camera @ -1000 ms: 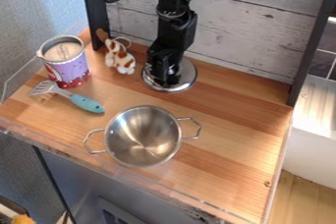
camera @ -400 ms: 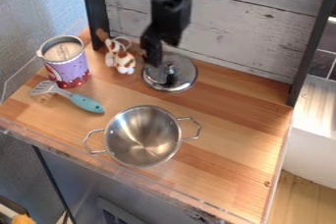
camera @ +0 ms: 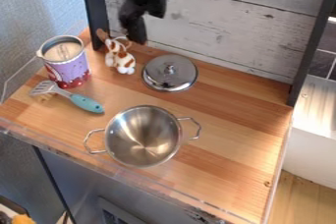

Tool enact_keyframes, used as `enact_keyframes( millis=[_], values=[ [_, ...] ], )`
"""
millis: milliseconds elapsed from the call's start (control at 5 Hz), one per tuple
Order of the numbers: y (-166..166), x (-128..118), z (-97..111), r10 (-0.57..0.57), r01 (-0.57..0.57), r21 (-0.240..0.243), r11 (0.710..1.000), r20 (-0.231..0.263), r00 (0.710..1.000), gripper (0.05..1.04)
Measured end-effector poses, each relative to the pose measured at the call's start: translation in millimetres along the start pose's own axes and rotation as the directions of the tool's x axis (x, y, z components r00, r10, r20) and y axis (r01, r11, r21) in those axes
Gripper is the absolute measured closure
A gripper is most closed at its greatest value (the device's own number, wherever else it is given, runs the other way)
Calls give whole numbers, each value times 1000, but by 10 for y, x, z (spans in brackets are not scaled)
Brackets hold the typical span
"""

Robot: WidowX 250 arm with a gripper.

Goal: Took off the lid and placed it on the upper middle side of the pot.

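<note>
Arm position: the black two-finger gripper (camera: 136,36) has moved off the lid. At 1.0 s prior it was down over the lid's knob; at 0.4 s prior it had risen, shifting toward the view's left. It now hangs higher and farther left, in front of the whitewashed board wall (camera: 223,21), near the brown-and-white spotted toy animal (camera: 121,61) in view. Gripper open or closed: cannot tell.

Lid: round, shiny silver metal lid (camera: 157,79), knob (camera: 170,69) upward, lies flat on the light wooden tabletop (camera: 230,120), beyond the pot toward the wall and apart from it. Position unchanged across all three frames; knob and upper part, hidden by the arm at first, are now uncovered.

Pot: silver metal pot (camera: 143,142) with two wire loop handles, uncovered, upright, same spot as before.

Other items, unmoved: purple-and-red patterned cup (camera: 70,68) upright at the left; slotted spatula with turquoise handle (camera: 86,103) lying between cup and pot; toy animal between cup and lid.
</note>
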State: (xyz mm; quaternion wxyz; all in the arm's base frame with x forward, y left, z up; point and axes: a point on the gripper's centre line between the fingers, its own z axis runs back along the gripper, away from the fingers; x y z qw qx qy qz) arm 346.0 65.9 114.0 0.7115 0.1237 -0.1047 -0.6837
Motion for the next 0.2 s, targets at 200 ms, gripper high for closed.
enact_keyframes(
  millis=[200],
  values=[
    [11, 15, 10, -5, 5, 7, 1000, 3, 1000, 83]
  ],
)
